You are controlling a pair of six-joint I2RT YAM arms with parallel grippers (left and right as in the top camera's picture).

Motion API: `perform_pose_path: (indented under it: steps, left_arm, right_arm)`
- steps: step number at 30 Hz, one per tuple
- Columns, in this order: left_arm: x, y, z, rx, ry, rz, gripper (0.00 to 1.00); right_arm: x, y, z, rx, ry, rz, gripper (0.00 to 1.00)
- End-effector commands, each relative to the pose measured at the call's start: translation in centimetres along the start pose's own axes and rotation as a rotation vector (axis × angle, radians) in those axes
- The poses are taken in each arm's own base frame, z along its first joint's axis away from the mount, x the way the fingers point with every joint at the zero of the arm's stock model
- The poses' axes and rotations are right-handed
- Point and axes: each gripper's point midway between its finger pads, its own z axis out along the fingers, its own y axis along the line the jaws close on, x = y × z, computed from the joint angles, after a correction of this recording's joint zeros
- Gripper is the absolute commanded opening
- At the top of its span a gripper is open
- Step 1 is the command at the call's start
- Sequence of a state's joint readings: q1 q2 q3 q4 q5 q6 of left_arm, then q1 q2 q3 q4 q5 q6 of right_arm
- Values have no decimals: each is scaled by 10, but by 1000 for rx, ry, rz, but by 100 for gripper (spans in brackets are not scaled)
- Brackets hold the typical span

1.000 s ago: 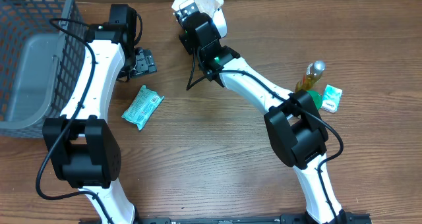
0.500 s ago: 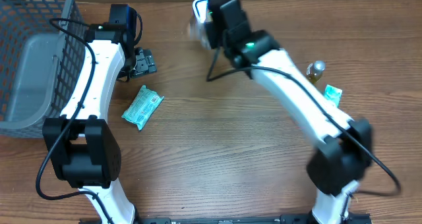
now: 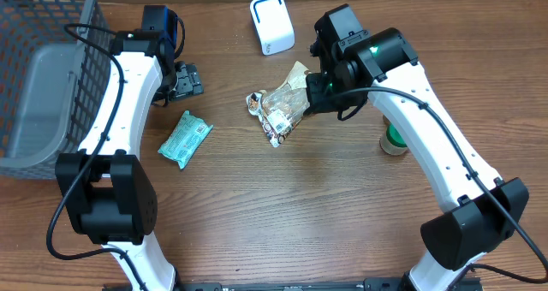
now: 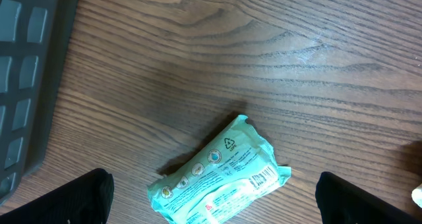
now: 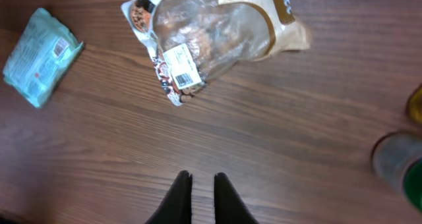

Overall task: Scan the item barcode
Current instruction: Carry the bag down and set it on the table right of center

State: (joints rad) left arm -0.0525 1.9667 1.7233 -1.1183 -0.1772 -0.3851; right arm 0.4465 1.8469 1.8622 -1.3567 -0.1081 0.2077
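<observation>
Overhead view first: snack bag (image 3: 278,111) down flat on the table (image 3: 257,205) now, mid-table, on the near side of the white scanner (image 3: 271,24) and clear of it. A second ago, held up at that scanner by the right gripper (image 5: 202,184). Half a second ago, swung away to the right. Now let go. Scanner bared again, standing alone at the far edge.

From the right wrist: fingers all but together, only a slim gap, nothing pinched between them. Hovering above the wood, with the bag lying out beyond the tips. Reads as a pass at the scanner finished and the bag set aside. Registered or not: impossible to tell from here.

Left side, no change at all. Left gripper (image 4: 214,194) parked with fingers spread wide, empty, hanging over the teal packet (image 4: 217,178) not far from the basket (image 3: 51,34). Probably next in line for scanning, that packet.

Now the lie of the bag. Long axis on a diagonal in the overhead view, upper right to lower left. Tan end up-right, nearest the right gripper. White, colourfully printed end down-left, toward the teal packet. White label (image 5: 179,64) face up near that lower end, turned to the ceiling rather than toward the scanner. Would need lifting and tilting again for another read.
</observation>
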Motion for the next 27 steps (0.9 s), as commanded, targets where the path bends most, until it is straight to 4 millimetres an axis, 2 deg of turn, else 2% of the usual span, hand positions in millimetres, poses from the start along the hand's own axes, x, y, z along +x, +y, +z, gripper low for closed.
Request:
perform_pose_path:
  steps: [1, 2, 4, 11, 15, 21, 27]
  left_arm:
    - [-5, -1, -2, -7, -16, 17, 100]
    - [-5, -1, -2, -7, -16, 17, 100]
    - [-5, -1, -2, -7, -16, 17, 100]
    - [-5, -1, -2, -7, -16, 17, 100]
    - [-5, -2, -2, -7, -16, 19, 100]
    - [-5, -2, -2, -7, -16, 19, 100]
    - [-5, -2, -2, -7, -16, 19, 100]
  right_arm:
    - [-6, 3, 0, -23, -20, 15, 21]
    - [-10, 2, 0, -18, -35, 13, 23]
    - [-19, 1, 0, -8, -72, 41, 41]
    - [-46, -4, 8, 8, -183, 283, 48]
    - [-52, -11, 26, 20, -218, 384, 61]
    - [-60, -17, 69, -9, -293, 438, 62]
    - [-68, -5, 102, -126, -378, 409, 56]
